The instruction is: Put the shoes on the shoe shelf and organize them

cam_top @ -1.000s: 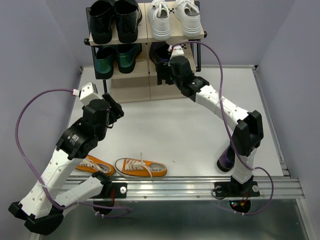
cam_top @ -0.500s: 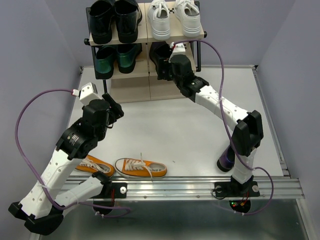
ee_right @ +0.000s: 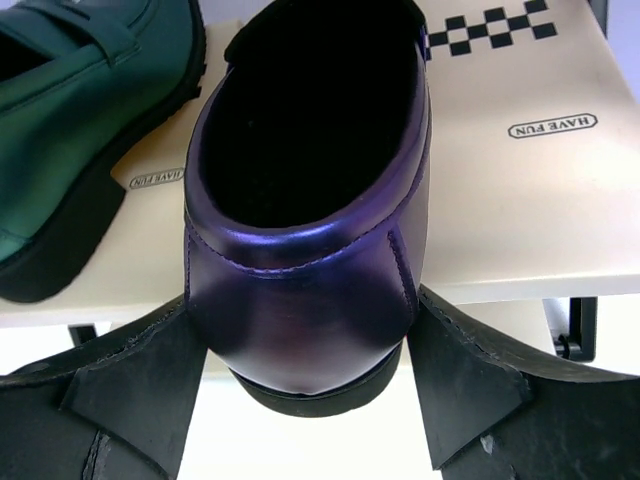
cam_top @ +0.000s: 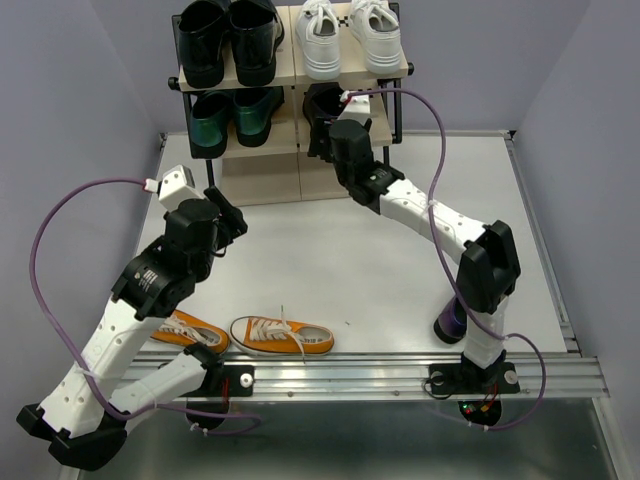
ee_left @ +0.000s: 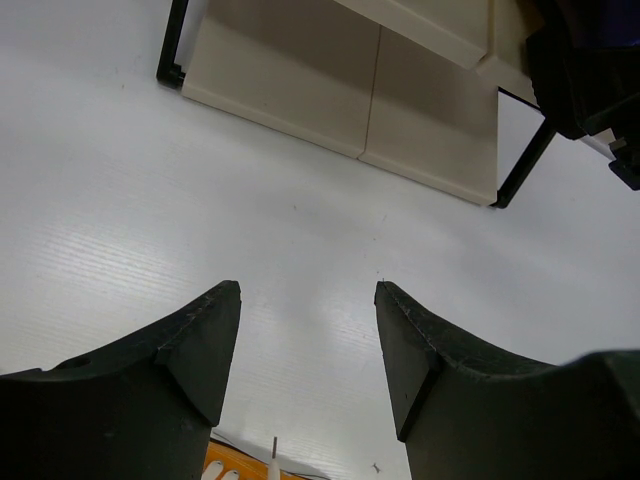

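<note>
- Leave L gripper [ee_left: 308,295] parked: fingers apart, nothing btwn, above table [ee_left: 200,200].
- Save orange sneakers [cam_top: 282,336] for later; lying at near edge, not yet shelved.
- Slide loafer [ee_right: 300,230] straight in along its long axis: front-to-back on shelf [ee_right: 520,200] mid tier, R half, just beside green shoe [ee_right: 60,120]; toe aimed at back, heel overhanging front edge.
- Keep R gripper [ee_right: 305,300] clamped on heel sides, level; release only w/ sole fully on board.
- Expect 2nd loafer [cam_top: 450,322], by R arm base, alongside.
</note>
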Robot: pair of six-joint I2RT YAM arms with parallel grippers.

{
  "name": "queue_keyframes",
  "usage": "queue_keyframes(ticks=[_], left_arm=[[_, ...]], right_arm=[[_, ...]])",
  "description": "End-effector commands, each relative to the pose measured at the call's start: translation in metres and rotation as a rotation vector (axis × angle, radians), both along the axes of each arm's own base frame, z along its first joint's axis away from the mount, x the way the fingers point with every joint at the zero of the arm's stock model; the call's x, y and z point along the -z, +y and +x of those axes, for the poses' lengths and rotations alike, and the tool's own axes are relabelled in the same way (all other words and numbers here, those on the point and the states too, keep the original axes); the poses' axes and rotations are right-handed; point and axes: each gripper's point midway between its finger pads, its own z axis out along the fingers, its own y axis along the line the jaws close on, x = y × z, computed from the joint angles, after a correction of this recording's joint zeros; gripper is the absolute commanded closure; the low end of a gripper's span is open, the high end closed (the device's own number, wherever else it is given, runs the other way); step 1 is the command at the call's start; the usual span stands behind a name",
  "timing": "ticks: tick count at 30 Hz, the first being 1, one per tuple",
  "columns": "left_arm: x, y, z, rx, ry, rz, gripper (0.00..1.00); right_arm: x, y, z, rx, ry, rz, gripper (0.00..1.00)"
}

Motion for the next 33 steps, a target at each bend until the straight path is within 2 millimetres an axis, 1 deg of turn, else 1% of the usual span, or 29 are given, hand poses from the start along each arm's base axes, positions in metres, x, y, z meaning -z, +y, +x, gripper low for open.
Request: queue_keyframes(ticks=[1,4,6,7,8,10,11,13,14,15,16,17,18,19,20,21,22,24,25,26,27,28,29,30,31,32,33], left_arm=[[-0.006,0.01,-0.003,-0.032,-0.026,0.006,0.33],[-0.005,0.012,-0.004,-0.038,-0.026,0.007,0.33],[-0.004,0.013,-0.005,-0.04,-0.023,0.01,0.33],[-0.005,0.013,-0.005,-0.04,-0.024,0.01,0.33],[-0.004,0.014,-0.006,-0.041,-0.022,0.012,0.33],[-0.005,0.014,-0.006,-0.042,-0.024,0.012,0.33],[-0.005,0.014,-0.006,-0.044,-0.024,0.013,0.33],[-0.005,0.015,-0.006,-0.045,-0.024,0.013,0.33],[-0.005,0.014,-0.005,-0.044,-0.023,0.014,0.33],[-0.005,0.014,-0.005,-0.043,-0.025,0.013,0.33],[-0.004,0.013,-0.005,-0.042,-0.021,0.015,0.33],[-0.003,0.013,-0.005,-0.039,-0.019,0.015,0.33],[-0.002,0.012,-0.004,-0.038,-0.016,0.016,0.33],[-0.002,0.012,-0.004,-0.038,-0.016,0.015,0.33],[-0.002,0.012,-0.004,-0.037,-0.017,0.013,0.33],[-0.002,0.011,-0.004,-0.035,-0.017,0.013,0.33],[-0.002,0.011,-0.004,-0.034,-0.018,0.011,0.33],[-0.002,0.011,-0.003,-0.034,-0.019,0.013,0.33],[-0.001,0.01,-0.003,-0.034,-0.016,0.014,0.33],[0.0,0.01,-0.002,-0.032,-0.016,0.016,0.33],[0.001,0.01,-0.002,-0.032,-0.013,0.024,0.33],[0.002,0.011,-0.002,-0.035,-0.012,0.029,0.33],[0.003,0.011,-0.001,-0.036,-0.007,0.034,0.33],[0.003,0.011,-0.001,-0.035,-0.007,0.039,0.33],[0.003,0.011,0.0,-0.04,-0.006,0.04,0.33],[0.003,0.011,0.001,-0.042,-0.006,0.04,0.33],[0.002,0.011,0.001,-0.039,-0.01,0.04,0.33]], right_arm=[[-0.034,-0.011,0.013,0.137,-0.119,0.088,0.36],[-0.035,-0.011,0.018,0.152,-0.134,0.085,0.35],[-0.031,-0.01,0.022,0.162,-0.134,0.076,0.34],[-0.034,-0.009,0.023,0.162,-0.141,0.075,0.33],[-0.032,-0.008,0.024,0.161,-0.14,0.07,0.28],[-0.031,-0.009,0.024,0.165,-0.137,0.062,0.23],[-0.034,-0.011,0.023,0.165,-0.14,0.063,0.17],[-0.031,-0.011,0.02,0.156,-0.132,0.056,0.12],[-0.032,-0.011,0.019,0.15,-0.129,0.056,0.07],[-0.029,-0.01,0.017,0.135,-0.114,0.047,0.05],[-0.035,-0.01,0.013,0.125,-0.115,0.061,0.03],[-0.035,-0.009,0.011,0.11,-0.106,0.058,0.0],[-0.033,-0.008,0.007,0.088,-0.087,0.056,0.0],[-0.04,-0.01,0.002,0.081,-0.087,0.067,0.0],[-0.041,-0.011,-0.001,0.073,-0.078,0.068,0.0],[-0.036,-0.01,-0.006,0.05,-0.055,0.062,0.0],[-0.04,-0.014,-0.013,0.046,-0.041,0.062,0.0],[-0.029,-0.022,-0.023,0.053,0.007,0.05,0.0],[-0.042,-0.031,-0.032,0.058,-0.004,0.07,0.0],[-0.043,-0.036,-0.038,0.062,-0.003,0.078,0.0],[-0.042,-0.04,-0.043,0.064,0.001,0.084,0.0],[-0.032,-0.046,-0.049,0.069,0.021,0.073,0.0],[-0.045,-0.054,-0.059,0.068,0.005,0.096,0.0],[-0.044,-0.058,-0.064,0.066,0.014,0.094,0.0],[-0.035,-0.062,-0.07,0.066,0.035,0.082,0.0],[-0.034,-0.067,-0.076,0.071,0.042,0.083,0.0],[-0.03,-0.078,-0.087,0.087,0.063,0.075,0.0]])
